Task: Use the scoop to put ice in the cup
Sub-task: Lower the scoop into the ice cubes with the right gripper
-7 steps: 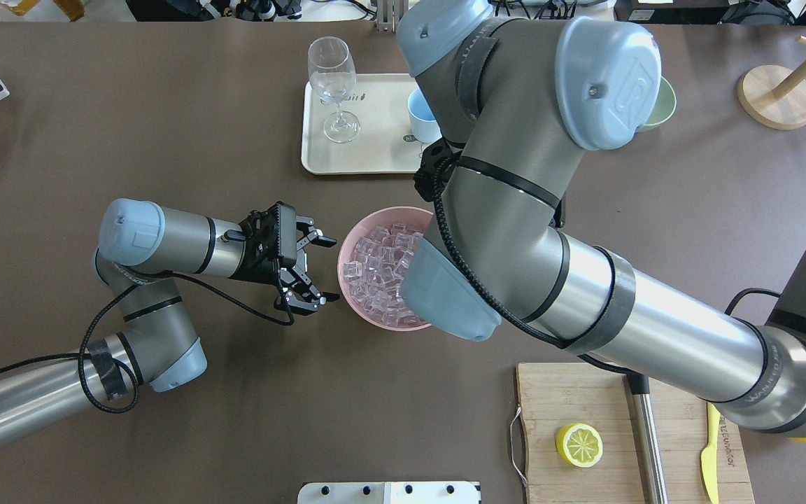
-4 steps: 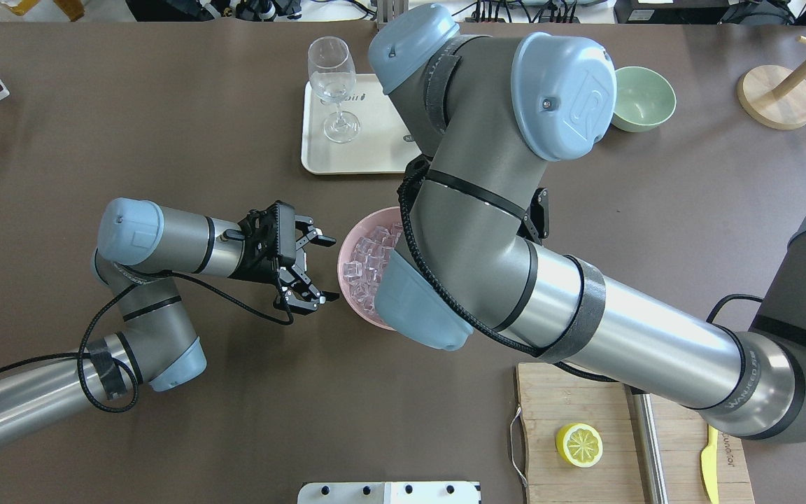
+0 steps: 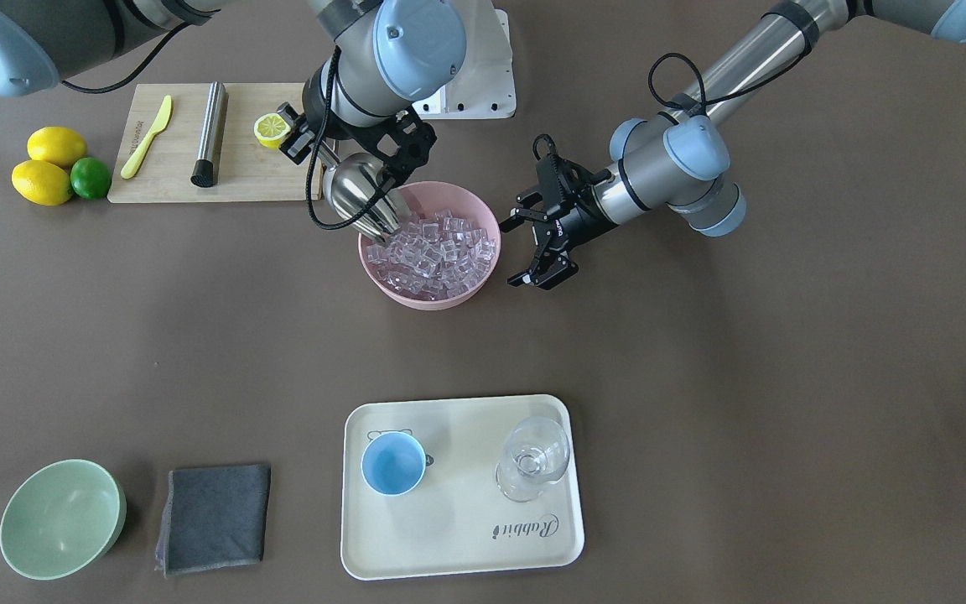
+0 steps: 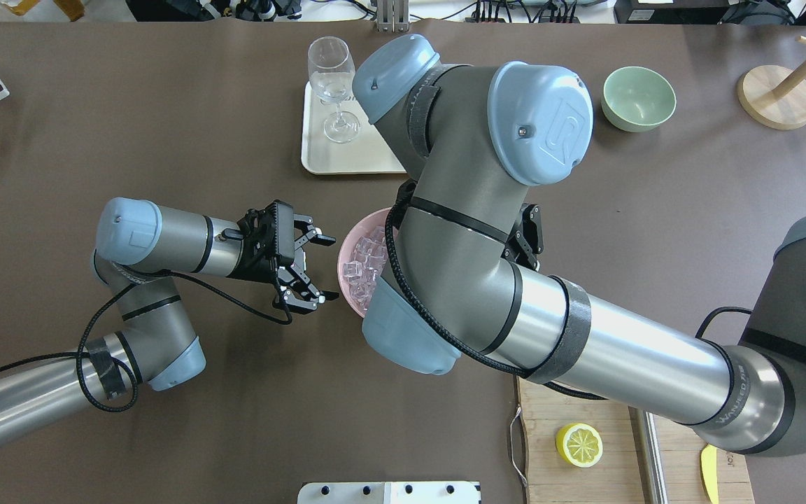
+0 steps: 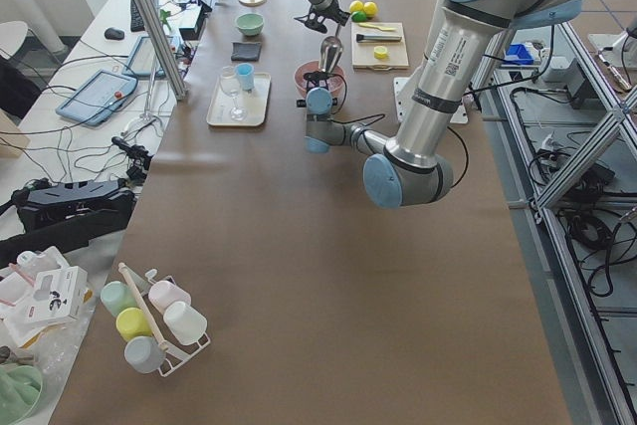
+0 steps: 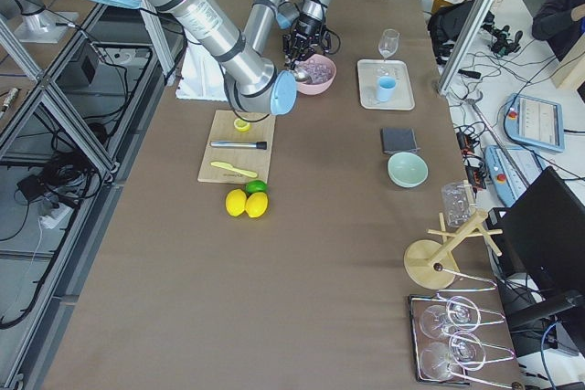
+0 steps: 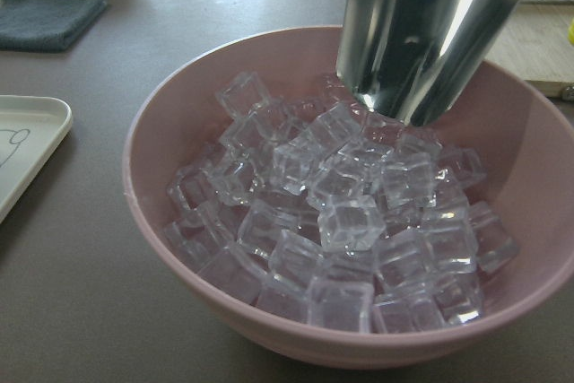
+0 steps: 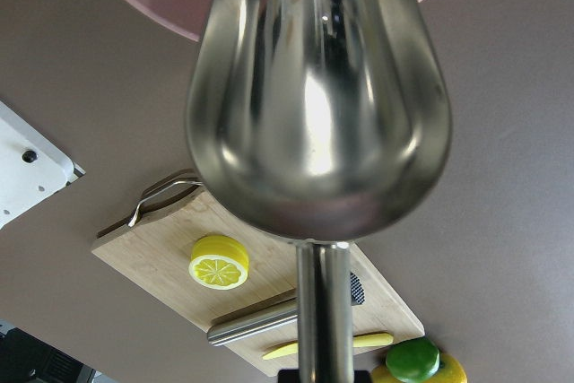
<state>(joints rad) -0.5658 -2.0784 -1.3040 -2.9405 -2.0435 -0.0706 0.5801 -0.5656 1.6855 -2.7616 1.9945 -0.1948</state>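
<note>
Above the pink bowl (image 3: 458, 295), right pincer (image 3: 321, 153) holds scoop (image 3: 350, 189) angled into ice (image 3: 441, 252).

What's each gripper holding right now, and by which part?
Right gripper: shiny steel scoop, gripped by its thin handle. Left gripper: open, holding nothing.

Glass (image 3: 533, 460) stands on tray (image 3: 449, 537); cloth (image 3: 213, 518) lies beside green bowl (image 3: 61, 518).

- Mid-table, a bowl (image 3: 428, 300) holds the ice (image 3: 437, 247); the scoop (image 3: 357, 197) dips in at its rim on the robot's right.
- The left gripper (image 3: 515, 253) stands just beside the bowl's opposite side, apart from it.
- Farther from the robot, a tray (image 3: 458, 537) carries the cup (image 3: 393, 464), with a stemmed glass (image 3: 533, 460) to its left.
- A cloth (image 3: 215, 516) lies right of the tray, with a second bowl (image 3: 59, 520) beyond it.
</note>
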